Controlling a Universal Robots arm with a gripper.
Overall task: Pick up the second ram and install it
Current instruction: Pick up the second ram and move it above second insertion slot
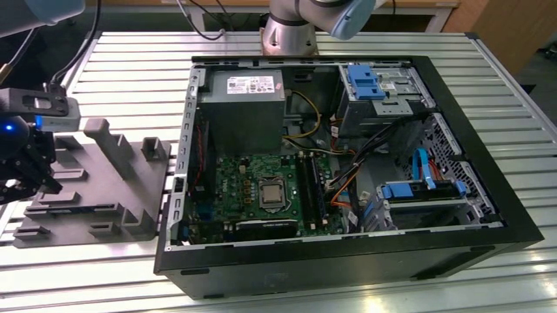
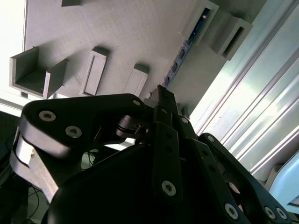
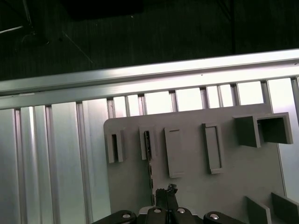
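free: bare counter [image 1: 130,65] slats near the arm base [image 1: 291,32]; computer case [image 1: 348,261] open on top | blocked: tall blocks [image 1: 111,140] on the gray holder [image 1: 87,192], by the counter's edge at the exterior view's left | tight: end effector [image 3: 166,190] close over the holder | wall: case side stands between holder and green board [image 1: 252,182] | crowded: gray box [image 1: 241,107] and loose wires [image 1: 344,186] beside the board

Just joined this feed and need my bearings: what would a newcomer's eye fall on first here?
The open PC case takes the exterior view's middle and right, with its green motherboard showing inside. At that view's left, the pincer hangs over a grey holder. In the first wrist view, the ram stands on edge in a slot of the holder, close beside the pincer's tip.
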